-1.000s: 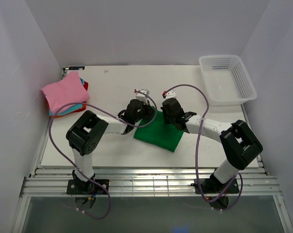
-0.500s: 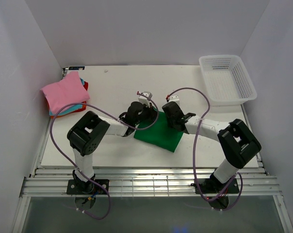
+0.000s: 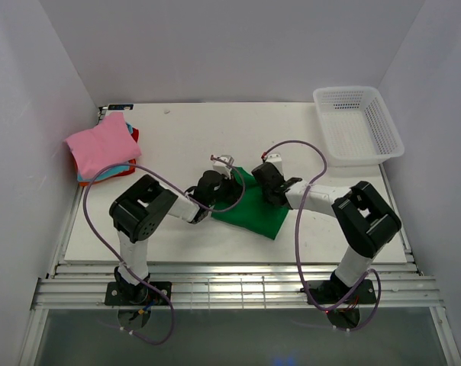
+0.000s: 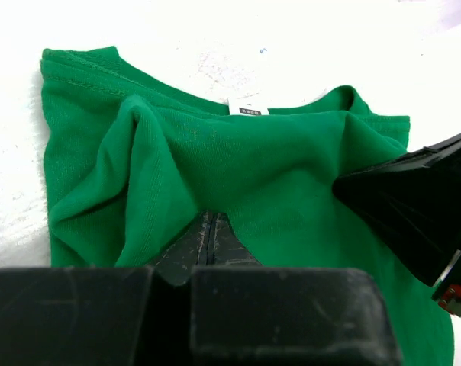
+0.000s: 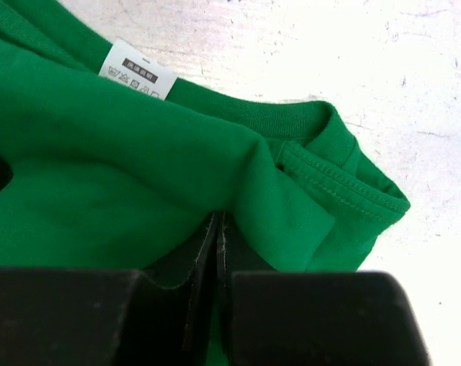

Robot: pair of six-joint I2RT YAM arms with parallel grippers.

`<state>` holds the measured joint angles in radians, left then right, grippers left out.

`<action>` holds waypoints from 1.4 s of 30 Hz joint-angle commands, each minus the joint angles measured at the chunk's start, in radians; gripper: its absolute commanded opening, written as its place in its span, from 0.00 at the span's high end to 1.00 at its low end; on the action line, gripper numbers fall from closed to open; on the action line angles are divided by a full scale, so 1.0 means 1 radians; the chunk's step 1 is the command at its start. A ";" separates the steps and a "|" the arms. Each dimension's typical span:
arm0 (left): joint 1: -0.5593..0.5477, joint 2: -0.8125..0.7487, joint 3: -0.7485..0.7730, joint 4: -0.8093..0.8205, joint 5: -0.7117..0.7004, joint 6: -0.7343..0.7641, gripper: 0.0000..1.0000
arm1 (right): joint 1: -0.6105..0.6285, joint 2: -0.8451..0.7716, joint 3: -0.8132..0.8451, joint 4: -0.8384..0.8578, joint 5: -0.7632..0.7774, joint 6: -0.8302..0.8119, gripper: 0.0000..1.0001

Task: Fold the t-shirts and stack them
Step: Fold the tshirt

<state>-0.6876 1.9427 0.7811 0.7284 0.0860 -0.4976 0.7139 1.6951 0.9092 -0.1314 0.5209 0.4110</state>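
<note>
A bright green t-shirt lies folded in the middle of the table. My left gripper is shut on its far left part, pinching a fold of the green cloth. My right gripper is shut on the far right part, near the collar and its white label. In the left wrist view the right gripper shows as a black block close at the right. A stack of folded shirts, pink on top with teal-blue and orange-red under it, sits at the far left.
A white mesh basket stands at the far right corner. White walls close in the table on the left, back and right. Purple cables loop over both arms.
Both grippers have moved a little nearer and lower onto the green shirt's far edge, and the right arm's elbow has folded in. The shirt stays in place.
</note>
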 commanded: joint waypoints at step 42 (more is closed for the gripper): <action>-0.058 -0.369 -0.016 -0.797 -0.368 -0.163 0.02 | 0.010 -0.620 -0.067 -0.056 -0.019 -0.172 0.40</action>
<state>-0.7422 1.5936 0.8032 0.0177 -0.3714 -0.5705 0.7170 1.1110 0.8654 -0.1596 0.5140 0.2276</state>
